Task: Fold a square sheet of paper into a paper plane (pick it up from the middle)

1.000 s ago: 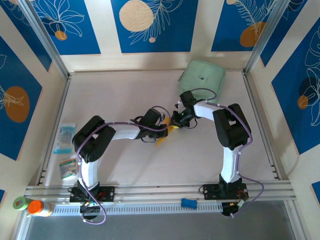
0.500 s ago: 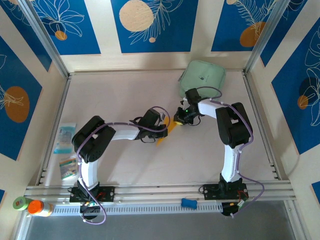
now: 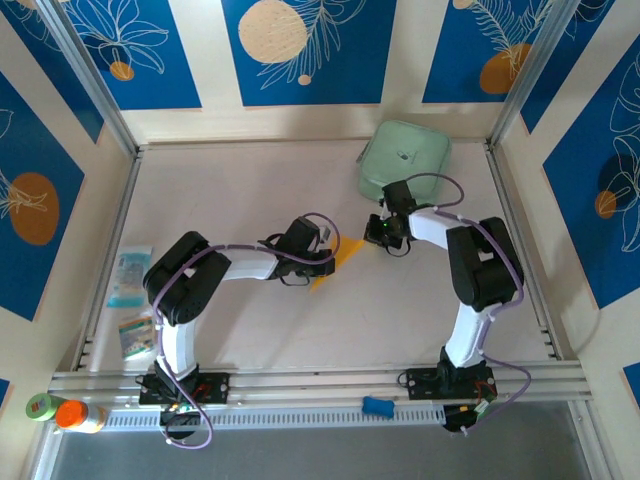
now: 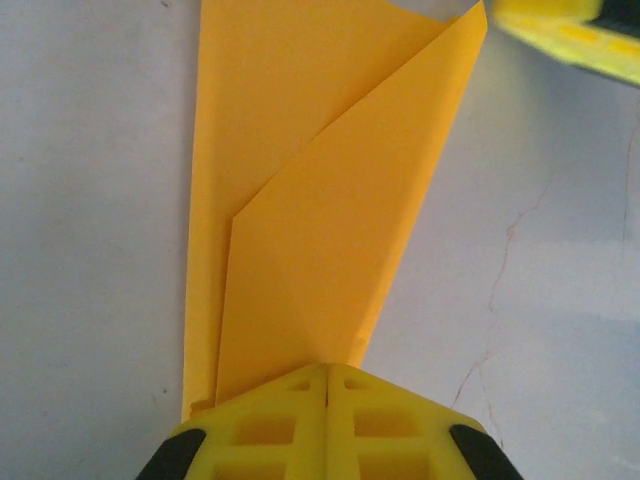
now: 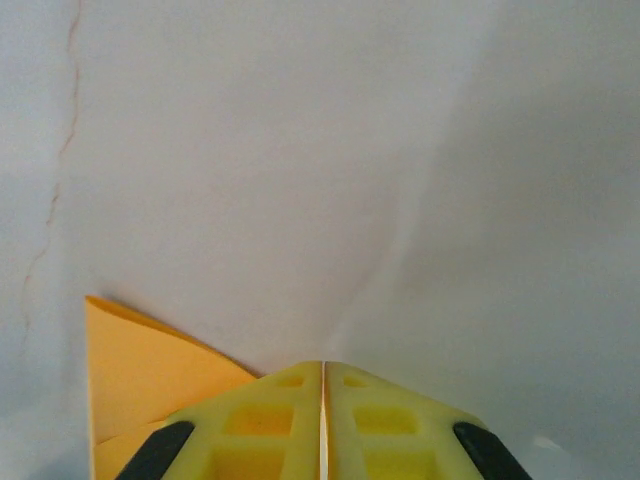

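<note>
Overhead view of a pale worktop (image 3: 230, 200) with two robot arms reaching toward its middle. Between them lies an orange-yellow paper sheet (image 3: 337, 262), already folded into a long, tapering wedge. Its long axis slants from lower left to upper right of the frame. A mint-green case (image 3: 403, 158) sits well apart, at the upper right.

The left gripper (image 3: 322, 262) is the nearer one and sits on the paper. In the left wrist view its jaws (image 4: 325, 375) are pressed together at the bottom centre, right at the wedge's narrow end. The paper (image 4: 310, 220) runs straight up the frame from them, widening, with one diagonal flap on top. Whether a layer is caught between the jaws or merely held down cannot be told.

The right gripper (image 3: 372, 238) stands at the wide far end. Its jaws (image 5: 322, 372) are also pressed together and hold nothing. One paper corner (image 5: 140, 380) lies just beside them, at the lower left of the right wrist view.
</note>
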Controlling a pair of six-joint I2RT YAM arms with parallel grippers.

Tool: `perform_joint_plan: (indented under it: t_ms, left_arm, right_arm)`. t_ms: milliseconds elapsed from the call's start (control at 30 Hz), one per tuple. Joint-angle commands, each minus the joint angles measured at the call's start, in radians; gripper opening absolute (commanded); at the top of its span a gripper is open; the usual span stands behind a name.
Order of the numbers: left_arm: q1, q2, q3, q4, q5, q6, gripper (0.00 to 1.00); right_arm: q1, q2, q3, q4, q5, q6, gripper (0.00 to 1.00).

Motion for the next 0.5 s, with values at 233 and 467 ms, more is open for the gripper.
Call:
perform_joint_plan:
  t_ms: [233,467]
  left_arm:
    - [0.004,0.028,0.001,-0.152,0.02,0.026,0.0]
    - [0.004,0.03,-0.004,-0.156,0.018,0.031,0.0]
  right_arm:
    - [0.084,-0.098,-0.087,0.103,-0.18,-0.006,0.09]
    - [0.105,0.005,-0.061,0.138,-0.294,0.031,0.05]
